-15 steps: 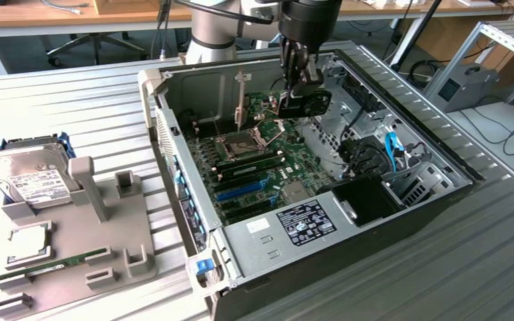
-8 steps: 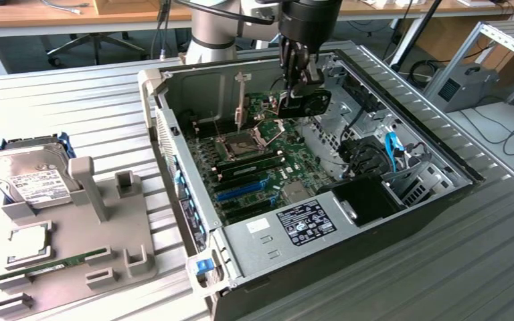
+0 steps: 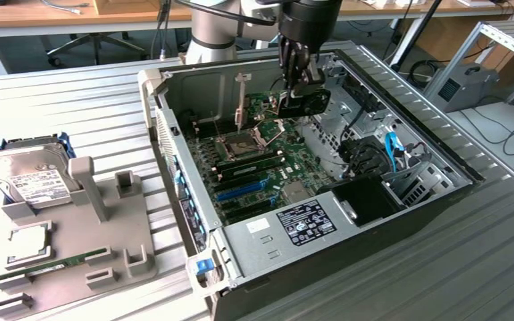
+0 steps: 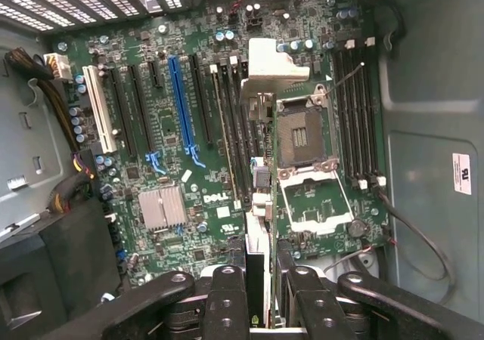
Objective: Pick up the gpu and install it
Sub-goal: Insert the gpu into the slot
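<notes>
End effector [image 3: 304, 85]: closed on the gpu [image 3: 306, 101], holding it up
Place: over the motherboard [image 4: 189, 128] inside the computer case [image 3: 417, 200]

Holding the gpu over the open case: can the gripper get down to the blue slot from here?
Probably yes. The gripper holds the gpu above the motherboard, the case has its side off, and the blue slot looks empty, with nothing standing over it.
</notes>
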Controlling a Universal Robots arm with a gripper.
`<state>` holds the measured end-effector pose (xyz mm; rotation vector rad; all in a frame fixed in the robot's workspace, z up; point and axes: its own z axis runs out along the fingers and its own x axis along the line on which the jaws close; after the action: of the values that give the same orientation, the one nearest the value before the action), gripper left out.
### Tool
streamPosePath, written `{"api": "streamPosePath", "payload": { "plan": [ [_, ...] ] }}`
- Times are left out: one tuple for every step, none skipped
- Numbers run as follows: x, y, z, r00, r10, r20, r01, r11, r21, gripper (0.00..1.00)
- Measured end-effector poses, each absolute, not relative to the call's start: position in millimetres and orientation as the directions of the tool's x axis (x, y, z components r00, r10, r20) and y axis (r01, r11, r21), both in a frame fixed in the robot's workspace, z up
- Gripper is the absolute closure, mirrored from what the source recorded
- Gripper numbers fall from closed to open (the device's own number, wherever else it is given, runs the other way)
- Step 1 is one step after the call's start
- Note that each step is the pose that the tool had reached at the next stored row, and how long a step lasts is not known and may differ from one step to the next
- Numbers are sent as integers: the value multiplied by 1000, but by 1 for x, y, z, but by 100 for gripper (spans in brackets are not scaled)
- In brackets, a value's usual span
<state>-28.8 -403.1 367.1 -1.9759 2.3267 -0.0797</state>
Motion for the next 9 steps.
{"api": "streamPosePath", "payload": {
  "plan": [
    [-29, -403, 367, -157, -987, -33, -982, 160, -97, 74],
    [-29, -403, 367, -155, -987, -33, -983, 157, -97, 74],
    [-29, -403, 367, -152, -988, -33, -983, 155, -97, 74],
    [-29, -403, 367, -149, -988, -33, -984, 151, -97, 74],
    [-29, -403, 367, -145, -989, -33, -984, 147, -97, 74],
    [-29, -403, 367, -142, -989, -33, -985, 144, -97, 74],
    [-29, -403, 367, -137, -990, -33, -985, 140, -97, 74],
    [-29, -403, 367, -132, -991, -33, -986, 135, -97, 74],
    [-29, -403, 367, -129, -991, -33, -987, 132, -97, 74]
  ]
}}
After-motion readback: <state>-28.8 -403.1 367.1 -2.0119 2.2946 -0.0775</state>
